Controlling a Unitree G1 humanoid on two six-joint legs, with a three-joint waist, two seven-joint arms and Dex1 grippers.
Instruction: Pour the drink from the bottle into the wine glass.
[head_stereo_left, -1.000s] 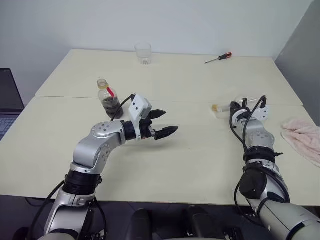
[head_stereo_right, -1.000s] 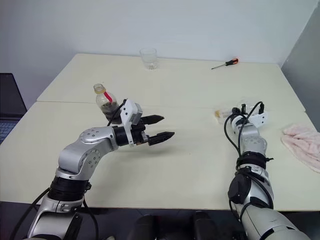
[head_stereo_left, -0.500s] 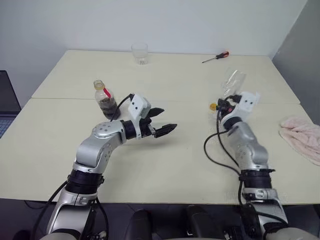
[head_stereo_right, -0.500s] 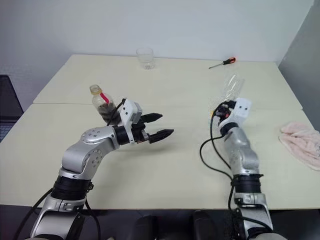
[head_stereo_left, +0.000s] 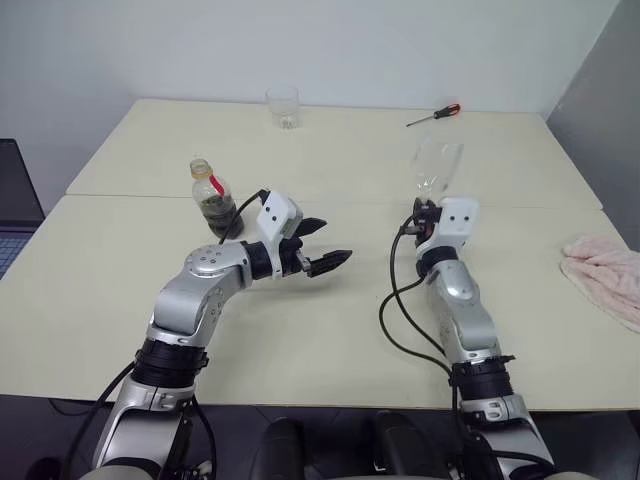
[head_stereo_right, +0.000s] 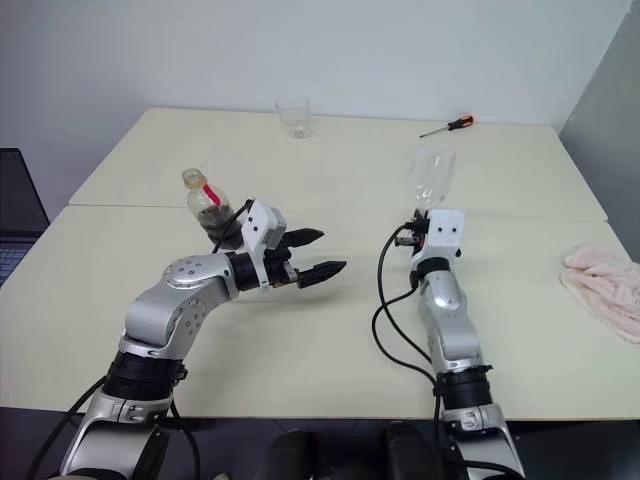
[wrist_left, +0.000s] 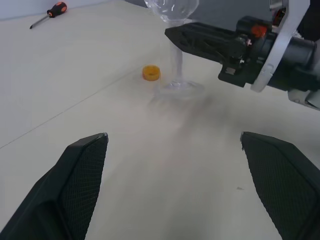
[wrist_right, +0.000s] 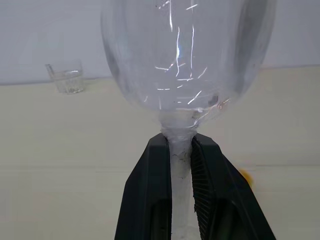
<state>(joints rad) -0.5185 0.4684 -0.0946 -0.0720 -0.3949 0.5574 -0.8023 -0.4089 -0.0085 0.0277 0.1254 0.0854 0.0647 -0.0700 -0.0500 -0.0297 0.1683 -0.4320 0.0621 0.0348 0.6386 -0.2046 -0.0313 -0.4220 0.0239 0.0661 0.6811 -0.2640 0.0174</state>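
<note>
My right gripper (wrist_right: 181, 150) is clamped on the thin stem of the wine glass (head_stereo_right: 431, 178), just under its rounded bowl, and the glass stands upright with the bowl rising above my fingers (wrist_right: 150, 190). From my left wrist I can see its round foot resting on the table (head_stereo_left: 330, 330), or at least very close to the surface; I cannot tell which. The bowl looks clear, with no dark liquid in it. A small yellow cap (wrist_left: 151, 73) lies on the table just beside the foot of the glass, on the far side from my left hand.

The bottle (head_stereo_left: 211, 196) stands upright well to the left of that hand, just behind my left forearm, uncapped, with a red strip on its neck and the drink (head_stereo_left: 217, 210) dark in its lower body. My left gripper (head_stereo_left: 322, 246) hangs above the table between bottle and glass, its two black fingers spread wide and holding nothing, pointing across toward my right hand.

Beyond both hands, a clear tumbler (head_stereo_left: 283, 107) stands at the far edge of the table, and a screwdriver (head_stereo_left: 433, 115) with a red handle lies to its right. A pink cloth (head_stereo_left: 605, 275) lies far off to the right of my right hand
</note>
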